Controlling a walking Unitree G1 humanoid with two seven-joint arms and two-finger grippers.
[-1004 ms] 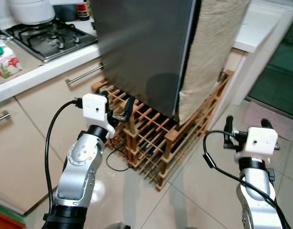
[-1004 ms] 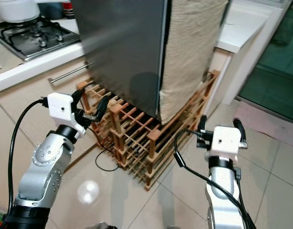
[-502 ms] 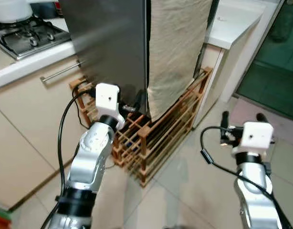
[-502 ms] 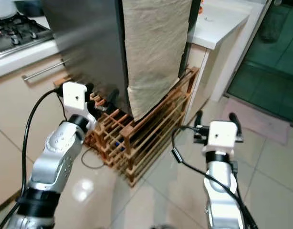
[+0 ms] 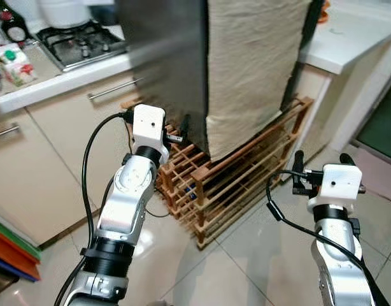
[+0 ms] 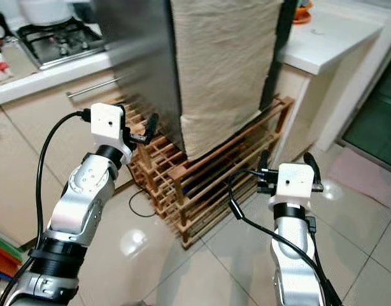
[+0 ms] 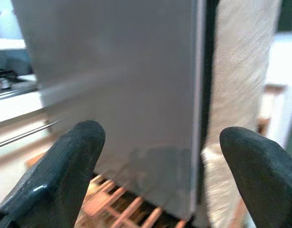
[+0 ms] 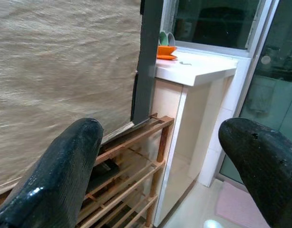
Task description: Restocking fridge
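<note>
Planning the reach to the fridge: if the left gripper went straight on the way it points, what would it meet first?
Probably the fridge's grey front door, just above the wooden rack; the left gripper is open and empty. Depth unclear.

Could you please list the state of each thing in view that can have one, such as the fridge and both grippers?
fridge: door shut, standing on the rack.
beige cloth: hanging down over the fridge's side.
wooden rack: upright on the floor, under the fridge.
left gripper: open, empty, raised close to the fridge's lower edge.
right gripper: open, empty, held over the floor.
cabinet drawers: shut.
gas hob: no flame visible.
</note>
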